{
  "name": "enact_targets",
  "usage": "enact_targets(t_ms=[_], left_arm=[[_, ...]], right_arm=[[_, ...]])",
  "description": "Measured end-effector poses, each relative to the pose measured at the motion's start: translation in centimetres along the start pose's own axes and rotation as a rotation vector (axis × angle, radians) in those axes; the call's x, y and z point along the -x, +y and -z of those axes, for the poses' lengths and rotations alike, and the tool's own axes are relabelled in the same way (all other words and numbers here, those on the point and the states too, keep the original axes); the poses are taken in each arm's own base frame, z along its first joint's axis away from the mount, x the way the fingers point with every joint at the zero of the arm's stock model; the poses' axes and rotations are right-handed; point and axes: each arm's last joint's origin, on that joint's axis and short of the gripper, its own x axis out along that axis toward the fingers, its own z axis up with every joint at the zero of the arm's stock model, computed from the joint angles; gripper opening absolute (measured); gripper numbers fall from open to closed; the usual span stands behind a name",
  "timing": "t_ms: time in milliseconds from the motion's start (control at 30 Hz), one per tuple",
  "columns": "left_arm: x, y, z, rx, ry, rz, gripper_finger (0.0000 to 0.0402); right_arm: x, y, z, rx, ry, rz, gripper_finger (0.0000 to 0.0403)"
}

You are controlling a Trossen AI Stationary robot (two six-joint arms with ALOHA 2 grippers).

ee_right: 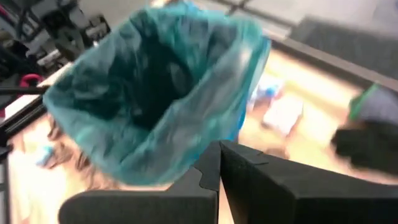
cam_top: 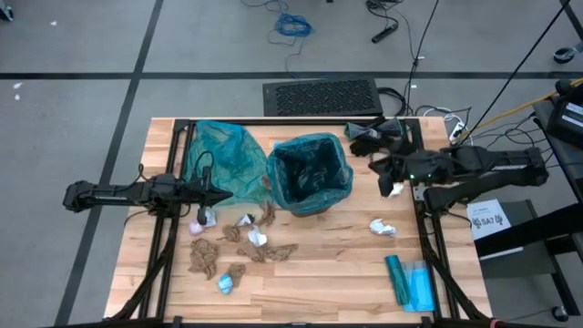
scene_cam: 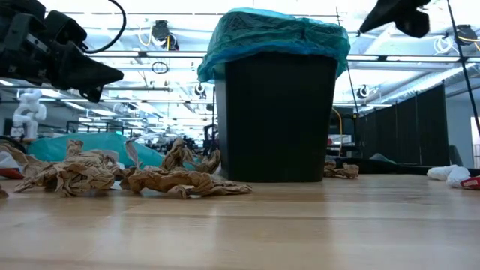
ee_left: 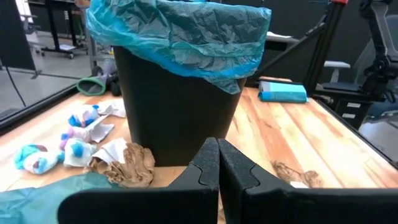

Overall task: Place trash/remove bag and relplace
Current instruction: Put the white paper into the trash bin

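Wooden table [cam_top: 319, 282] holds scattered trash [cam_top: 244, 244]; left pincer [ee_left: 218, 163] and right pincer [ee_right: 219, 163] both pressed together.

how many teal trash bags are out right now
2. One bag lines the black bin mid-table; the other bag lies loose and crumpled on the table, left of the bin. The flat teal packet isn't counted. Any inside the bin would be hidden.
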Motion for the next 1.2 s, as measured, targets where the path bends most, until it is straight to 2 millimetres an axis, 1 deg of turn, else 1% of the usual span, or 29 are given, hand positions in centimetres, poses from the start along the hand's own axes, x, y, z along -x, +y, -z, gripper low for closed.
enact_targets(t_ms=[100,200,467,667,800,933,1067,1200], left_arm=[[0.0,0.0,0.0,0.0,0.001,0.0,0.0],[0.0,0.0,0.0,-0.001,0.002,-0.002,0.0],[0.0,0.0,0.0,0.0,0.002,-0.002,0.0],[0.0,0.0,0.0,0.001,0.002,-0.002,0.0],[0.0,0.0,0.0,0.001,0.003,-0.003,0.0],[0.0,0.0,0.0,0.002,0.004,-0.003,0.0],[0.0,0.0,0.0,0.006,0.004,-0.003,0.0],[0.0,0.0,0.0,0.008,0.004,-0.003,0.0]], right_arm=[[0.0,0.2,0.9,-0.084,0.083,-0.003,0.0],[0.0,0.6,1.8,-0.128,0.19,-0.016,0.0],[0.0,1.6,4.1,-0.168,0.425,-0.003,0.0],[-0.2,1.8,6.0,-0.137,0.639,0.109,0.0],[-0.6,2.1,6.9,-0.112,0.743,0.18,0.0],[-1.6,2.7,7.5,-0.084,0.788,0.224,0.0],[-2.6,3.3,8.1,-0.018,0.805,0.256,0.0002],[-3.2,3.7,8.5,0.077,0.824,0.235,0.002]])
